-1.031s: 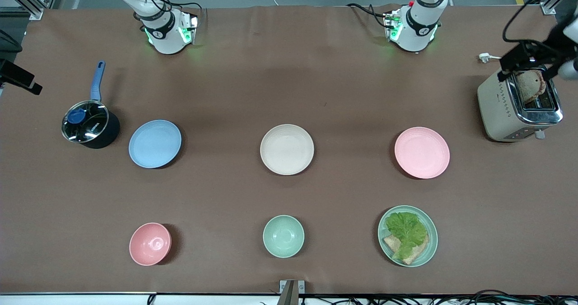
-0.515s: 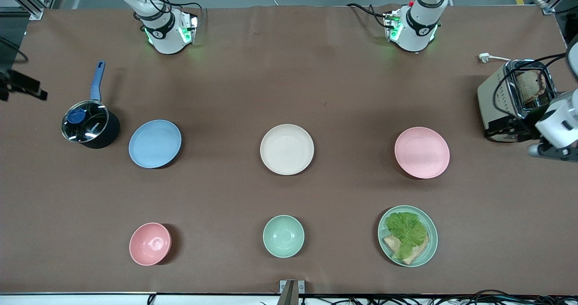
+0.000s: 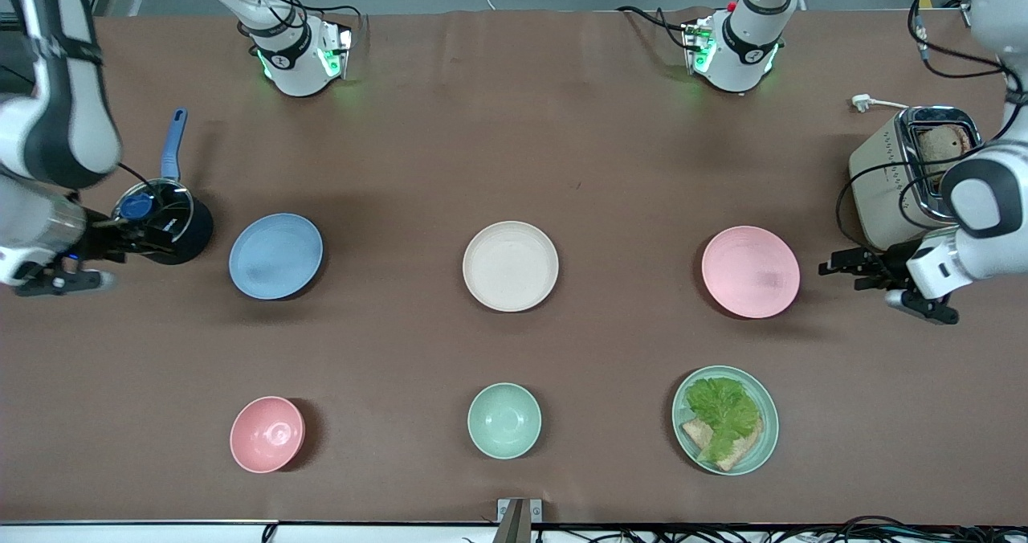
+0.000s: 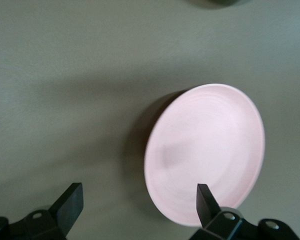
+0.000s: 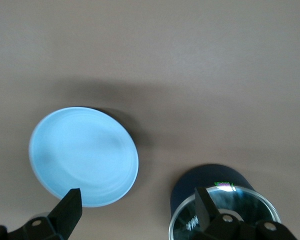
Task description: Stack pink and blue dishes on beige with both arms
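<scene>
Front view: the beige plate [image 3: 510,266] sits mid-surface, with the blue plate [image 3: 275,255] toward the right arm's end and the pink plate [image 3: 750,271] toward the left arm's end — all three in one row, well apart. The left hand [image 3: 839,268] hangs low just beside the pink plate's outer rim, its fingers pointing at the plate; a toaster [image 3: 907,175] stands close by, farther from the camera. The right hand [image 3: 132,234] is over the lidded pot [image 3: 161,222], which stands just beside the blue plate on its outer side. Nearer the camera lie a pink bowl [image 3: 267,434], a green bowl [image 3: 503,420] and a green plate with lettuce [image 3: 725,419], none involved.

Left wrist view: the left hand [image 4: 140,200] has its fingers spread wide, holding nothing; the pink plate [image 4: 205,152] lies ahead but off toward the finger on the right, its near rim between the two fingertips' lines. Judged from this, a short advance would bring the rim into the gap.

Right wrist view: the right hand [image 5: 137,202] is likewise spread and empty. The blue plate [image 5: 83,155] lies ahead but off toward one finger, the pot [image 5: 217,200] under the other — so this hand looks to need a sideways shift first.
</scene>
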